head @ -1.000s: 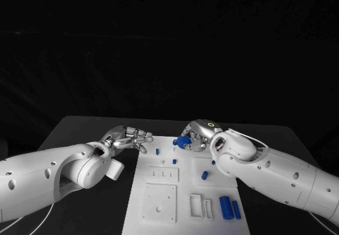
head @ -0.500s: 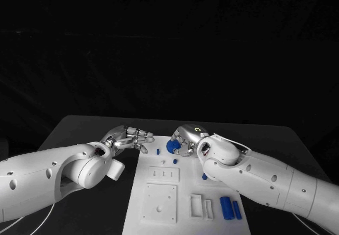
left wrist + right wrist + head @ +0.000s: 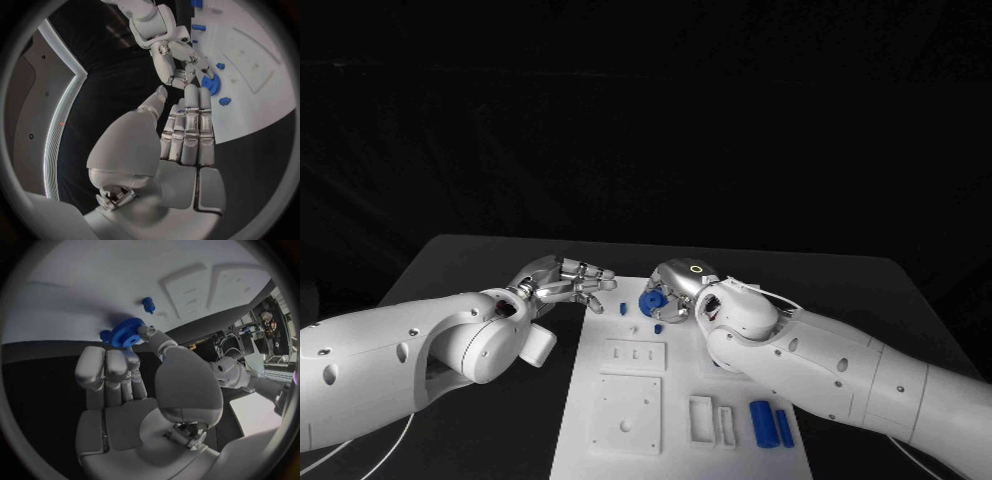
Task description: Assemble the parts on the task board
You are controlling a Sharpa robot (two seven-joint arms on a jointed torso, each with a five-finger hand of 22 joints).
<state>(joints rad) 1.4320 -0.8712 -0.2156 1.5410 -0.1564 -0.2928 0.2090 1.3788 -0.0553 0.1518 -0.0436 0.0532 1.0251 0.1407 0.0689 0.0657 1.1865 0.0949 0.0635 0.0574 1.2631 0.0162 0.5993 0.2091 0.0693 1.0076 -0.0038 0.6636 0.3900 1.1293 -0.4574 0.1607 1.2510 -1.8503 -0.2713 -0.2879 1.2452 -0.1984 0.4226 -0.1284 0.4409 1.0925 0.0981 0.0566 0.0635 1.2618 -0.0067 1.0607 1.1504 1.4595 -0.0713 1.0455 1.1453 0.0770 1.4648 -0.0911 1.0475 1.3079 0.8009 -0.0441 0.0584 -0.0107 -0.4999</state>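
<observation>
Lying nearest on the board [image 3: 625,440] are two long blue bars [image 3: 767,424], with raised white blocks [image 3: 707,420] beside them. Farther up stand small blue pegs [image 3: 658,328], close around the work spot and likely to crowd the fingers. Beyond them the right hand [image 3: 678,288] pinches a blue gear [image 3: 652,299] over the board's far end; it looks light, stiff and toothed, best held by its rim. Just left, over the counter [image 3: 473,265], the left hand [image 3: 567,282] hovers, fingers loosely extended, grasping nothing.

A black table [image 3: 473,262] spans the foreground beneath a dark backdrop, its far edge running from 9 o'clock to 3 o'clock.
</observation>
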